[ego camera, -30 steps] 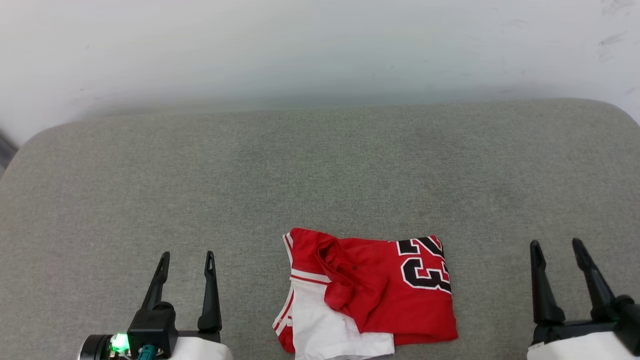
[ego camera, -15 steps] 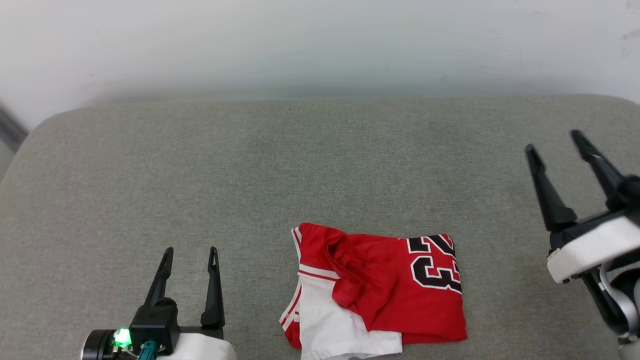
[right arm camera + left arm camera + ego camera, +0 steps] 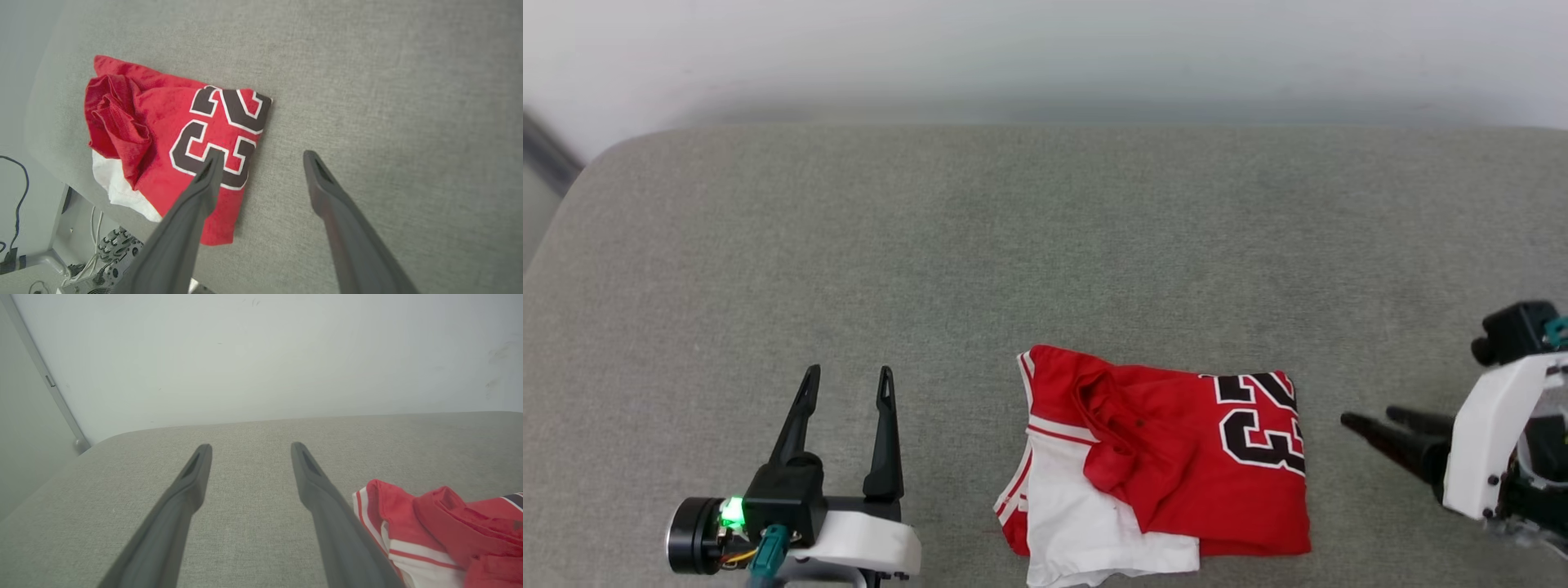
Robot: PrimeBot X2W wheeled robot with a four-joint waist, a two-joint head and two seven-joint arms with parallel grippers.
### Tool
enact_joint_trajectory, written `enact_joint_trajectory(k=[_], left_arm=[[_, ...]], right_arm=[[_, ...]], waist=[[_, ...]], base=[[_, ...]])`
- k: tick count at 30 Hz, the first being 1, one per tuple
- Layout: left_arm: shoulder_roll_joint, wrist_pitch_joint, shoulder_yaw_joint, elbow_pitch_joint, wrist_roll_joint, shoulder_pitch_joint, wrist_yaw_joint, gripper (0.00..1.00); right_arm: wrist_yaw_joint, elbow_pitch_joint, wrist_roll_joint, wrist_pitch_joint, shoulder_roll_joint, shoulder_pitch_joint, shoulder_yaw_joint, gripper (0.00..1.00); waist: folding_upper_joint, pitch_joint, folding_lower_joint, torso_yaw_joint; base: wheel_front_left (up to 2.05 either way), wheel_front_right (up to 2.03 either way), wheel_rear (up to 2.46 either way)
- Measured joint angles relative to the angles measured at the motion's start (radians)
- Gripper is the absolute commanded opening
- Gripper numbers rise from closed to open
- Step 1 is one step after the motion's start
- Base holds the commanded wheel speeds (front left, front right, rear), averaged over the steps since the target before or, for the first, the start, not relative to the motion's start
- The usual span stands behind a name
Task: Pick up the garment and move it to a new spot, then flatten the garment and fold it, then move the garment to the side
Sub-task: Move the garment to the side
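The garment (image 3: pixel 1168 457) is a red jersey lying crumpled and partly folded near the front edge of the grey padded surface (image 3: pixel 1045 245). A black "23" shows on its right part and a white sleeve at its lower left. My left gripper (image 3: pixel 848 374) stands open to the garment's left, fingers pointing away from me, nothing between them. The left wrist view has that gripper (image 3: pixel 250 447) over bare padding with the garment (image 3: pixel 429 522) at its right. My right gripper (image 3: pixel 1368 415) is open at the garment's right edge, fingers pointing left. From the right wrist, that gripper (image 3: pixel 263 154) hovers by the printed corner of the garment (image 3: pixel 175 134).
A pale wall (image 3: pixel 1045 49) rises behind the padded surface, whose back and sides are bare. In the right wrist view, cables and equipment (image 3: pixel 102 261) lie below the pad's front edge. A grey strip (image 3: pixel 45 375) runs down the wall at the far left.
The head camera has shifted. My right arm rose from the lower right, then swung round so its fingers point left at the garment's right edge. The left gripper and garment have hardly moved.
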Motion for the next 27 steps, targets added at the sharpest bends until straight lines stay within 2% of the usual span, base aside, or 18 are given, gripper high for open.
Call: enact_joint_trajectory(k=[5,12,20,21,22,23,24,27], left_arm=[[-0.001,0.000,-0.010,-0.001,-0.005,-0.032,-0.001,1.00],[-0.001,0.000,-0.027,0.003,-0.007,-0.076,-0.002,1.00],[-0.002,0.000,-0.049,0.007,-0.017,-0.107,0.001,1.00],[-0.002,0.000,-0.051,0.008,-0.020,-0.109,0.001,1.00],[-0.002,0.000,-0.053,0.010,-0.022,-0.110,0.004,1.00],[-0.002,0.000,-0.056,0.011,-0.023,-0.111,0.004,1.00],[-0.002,0.000,-0.058,0.013,-0.024,-0.111,0.004,1.00],[-0.002,0.000,-0.059,0.016,-0.025,-0.108,0.009,1.00]], right_arm=[[0.000,0.045,0.056,0.022,0.027,0.020,0.021,1.00],[0.000,0.128,0.070,-0.021,0.089,-0.004,0.082,1.00],[0.003,0.197,0.050,-0.072,0.079,-0.058,0.184,1.00],[0.003,0.204,0.049,-0.087,0.075,-0.060,0.193,0.68],[0.004,0.209,0.046,-0.098,0.070,-0.063,0.204,0.68],[0.004,0.213,0.044,-0.114,0.064,-0.065,0.214,0.07],[0.004,0.220,0.044,-0.133,0.060,-0.065,0.222,0.00],[0.001,0.224,0.046,-0.176,0.051,-0.069,0.260,0.00]], waist=[[0.0000,0.038,0.0000,0.027],[0.0000,0.096,0.0000,0.065],[0.0000,0.138,-0.0001,0.106],[0.0000,0.139,-0.0001,0.110],[0.0000,0.138,-0.0001,0.113],[0.0000,0.135,-0.0001,0.116],[0.0000,0.131,-0.0001,0.118],[0.0000,0.114,0.0000,0.122]], base=[[0.00,0.00,0.00],[0.00,0.00,0.00],[0.00,0.00,0.00],[0.00,0.00,0.00],[0.00,0.00,0.00],[0.00,0.00,0.00],[0.00,0.00,0.00],[0.00,0.00,0.00]])
